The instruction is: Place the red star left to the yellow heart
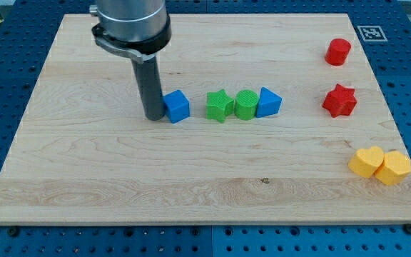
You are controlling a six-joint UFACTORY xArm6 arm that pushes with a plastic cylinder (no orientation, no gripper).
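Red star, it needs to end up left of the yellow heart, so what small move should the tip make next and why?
Probably swing my tip away from the blue cube it sits beside and toward the view's right, above the red star. The star lies up and left of the yellow heart, so a push down from above looks right.

The arm's grey housing (133, 21) is cut off by the view's top edge, so only its lower part and the dark rod (148, 86) show. The rod covers the left edge of the blue cube (178, 106) beside it. The yellow heart (367, 162) is partly overlapped by the yellow block (393, 168) touching its right side, whose exact shape is unclear.
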